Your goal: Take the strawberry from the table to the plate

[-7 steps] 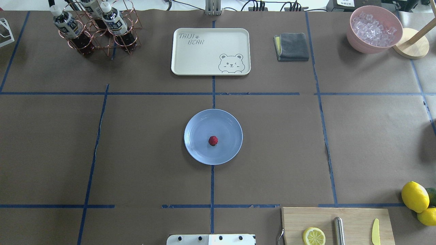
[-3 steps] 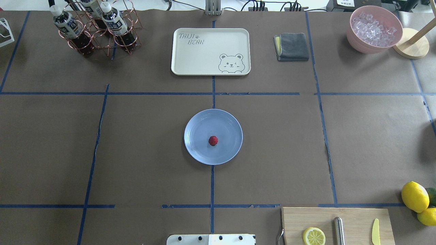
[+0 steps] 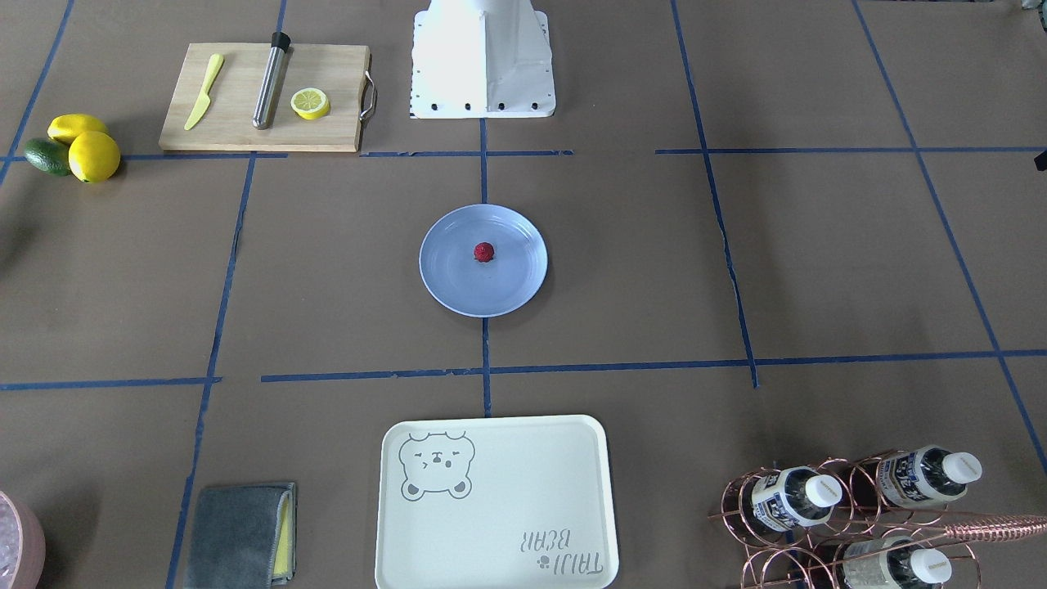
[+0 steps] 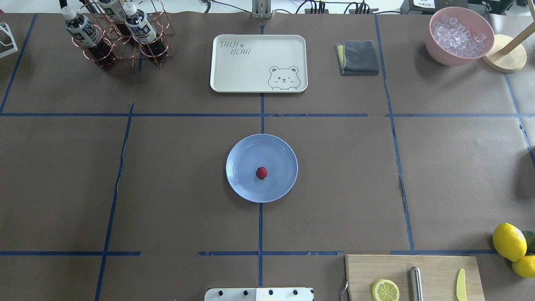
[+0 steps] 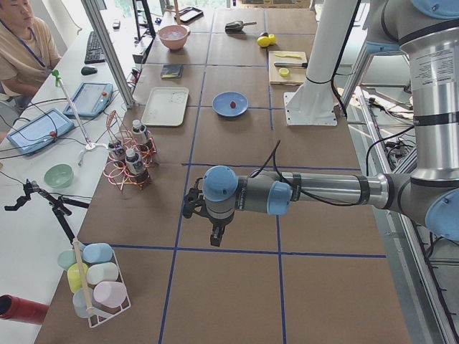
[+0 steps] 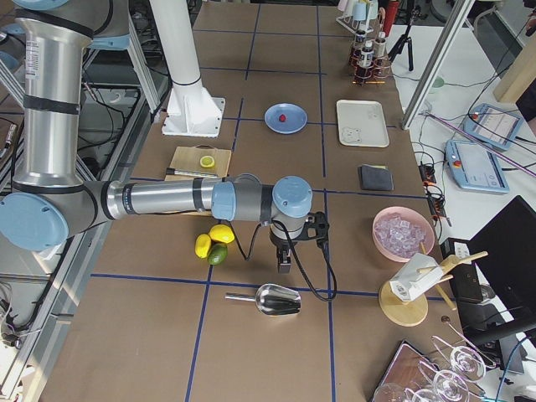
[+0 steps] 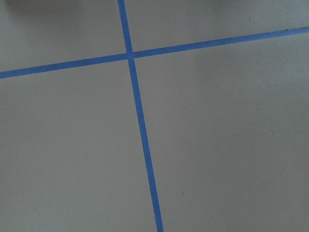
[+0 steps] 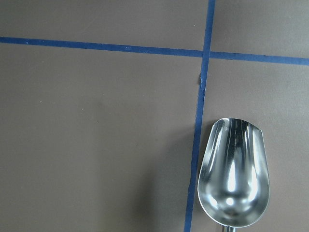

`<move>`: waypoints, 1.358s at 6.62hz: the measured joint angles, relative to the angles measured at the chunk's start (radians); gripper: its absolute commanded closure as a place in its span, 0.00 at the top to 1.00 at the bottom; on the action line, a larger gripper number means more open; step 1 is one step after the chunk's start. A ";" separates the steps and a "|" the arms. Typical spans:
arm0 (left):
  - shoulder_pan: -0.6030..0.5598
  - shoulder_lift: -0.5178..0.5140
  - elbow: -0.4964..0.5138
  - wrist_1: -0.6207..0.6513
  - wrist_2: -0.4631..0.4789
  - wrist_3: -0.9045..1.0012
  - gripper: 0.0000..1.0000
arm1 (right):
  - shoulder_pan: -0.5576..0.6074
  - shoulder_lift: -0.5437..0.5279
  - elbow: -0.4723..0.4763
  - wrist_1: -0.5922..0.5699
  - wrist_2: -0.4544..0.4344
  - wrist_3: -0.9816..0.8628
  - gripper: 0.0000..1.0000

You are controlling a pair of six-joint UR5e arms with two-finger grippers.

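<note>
The small dark-red strawberry (image 4: 261,172) (image 3: 484,252) lies on the light-blue plate (image 4: 242,186) (image 3: 454,286), a little off its middle, at the centre of the brown-paper table (image 4: 342,167). No arm reaches over the plate. My left gripper (image 5: 216,238) hangs over bare paper far out on the table's left end. My right gripper (image 6: 285,263) hangs far out on the right end, beside the lemons (image 6: 214,239). Both show only in the side views, so I cannot tell whether they are open or shut. Neither wrist view shows fingers.
A metal scoop (image 8: 234,176) (image 6: 272,299) lies just below the right gripper. A cutting board (image 4: 413,276) with a lemon half and knife sits near the base. The cream bear tray (image 4: 258,62), bottle rack (image 4: 119,35), grey cloth (image 4: 358,57) and pink ice bowl (image 4: 459,35) line the far edge.
</note>
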 measured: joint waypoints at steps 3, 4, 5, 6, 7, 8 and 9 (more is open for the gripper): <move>0.003 -0.013 -0.006 -0.023 0.018 0.001 1.00 | 0.000 0.001 -0.001 0.001 0.000 0.000 1.00; 0.001 -0.014 -0.010 -0.023 0.021 0.001 1.00 | 0.000 0.001 0.000 0.002 0.000 -0.002 1.00; -0.002 -0.012 -0.012 -0.023 0.022 0.001 1.00 | 0.000 0.001 0.001 0.002 0.000 -0.004 1.00; -0.003 -0.008 -0.015 -0.023 0.023 0.001 1.00 | 0.000 0.000 0.001 0.002 0.000 -0.005 1.00; -0.003 -0.004 -0.020 -0.023 0.023 0.001 1.00 | 0.000 0.000 0.001 0.002 0.000 -0.005 1.00; -0.004 -0.003 -0.018 -0.024 0.023 0.000 1.00 | 0.000 0.000 0.001 0.002 0.000 -0.004 1.00; -0.004 -0.004 -0.015 -0.025 0.024 0.000 1.00 | 0.000 0.001 0.000 0.002 -0.001 -0.004 1.00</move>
